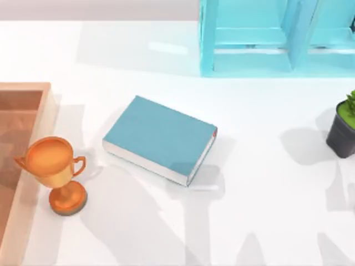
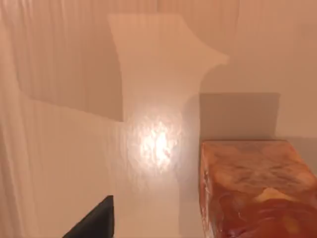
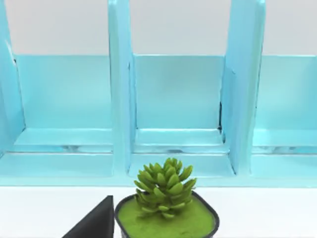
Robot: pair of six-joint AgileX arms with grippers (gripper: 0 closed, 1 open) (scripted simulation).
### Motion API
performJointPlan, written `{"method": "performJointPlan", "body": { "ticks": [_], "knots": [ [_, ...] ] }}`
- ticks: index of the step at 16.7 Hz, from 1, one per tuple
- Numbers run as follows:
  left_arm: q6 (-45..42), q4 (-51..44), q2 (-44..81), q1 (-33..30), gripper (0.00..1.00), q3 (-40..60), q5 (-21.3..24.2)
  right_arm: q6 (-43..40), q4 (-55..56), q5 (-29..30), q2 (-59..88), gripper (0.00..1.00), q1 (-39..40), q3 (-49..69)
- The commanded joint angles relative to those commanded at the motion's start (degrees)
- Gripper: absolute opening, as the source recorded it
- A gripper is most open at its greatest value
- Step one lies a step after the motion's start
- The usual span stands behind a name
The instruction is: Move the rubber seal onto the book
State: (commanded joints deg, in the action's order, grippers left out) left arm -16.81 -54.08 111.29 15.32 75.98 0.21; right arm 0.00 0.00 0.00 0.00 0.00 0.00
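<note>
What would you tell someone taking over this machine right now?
Left claw: above a wooden surface, close to the rubber seal but apart from it.
Right claw: idle, facing the potted plant and blue shelf.
Book: flat mid-table, nothing on it; trophy to its left, beside the wooden tray.
Done: nothing yet.
Left: grasp the seal, set it on the book.

Before me the book (image 1: 158, 134) is plain teal-blue with white page edges and a red mark at one corner. The trophy (image 1: 55, 169) is glossy orange, the shelf (image 1: 260, 39) light blue, the tabletop (image 1: 266, 210) white, the plant (image 3: 166, 186) green in a black pot (image 1: 339, 136).
</note>
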Motion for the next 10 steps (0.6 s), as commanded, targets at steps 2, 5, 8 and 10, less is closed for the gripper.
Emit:
{"method": "performJointPlan", "body": {
  "ticks": [2, 5, 8, 10],
  "knots": [
    [-0.06, 3.55, 1.14, 0.06, 1.00, -2.67, -0.01, 0.00, 0.00, 0.00, 0.00, 1.00, 0.00, 0.00],
    [-0.09, 4.67, 1.54, 0.07, 1.00, -3.51, -0.01, 0.00, 0.00, 0.00, 0.00, 1.00, 0.00, 0.00],
    [-0.09, 4.67, 1.54, 0.07, 0.92, -3.51, -0.01, 0.00, 0.00, 0.00, 0.00, 1.00, 0.00, 0.00],
    [-0.09, 4.67, 1.54, 0.07, 0.77, -3.51, -0.01, 0.00, 0.00, 0.00, 0.00, 1.00, 0.00, 0.00]
  ]
}}
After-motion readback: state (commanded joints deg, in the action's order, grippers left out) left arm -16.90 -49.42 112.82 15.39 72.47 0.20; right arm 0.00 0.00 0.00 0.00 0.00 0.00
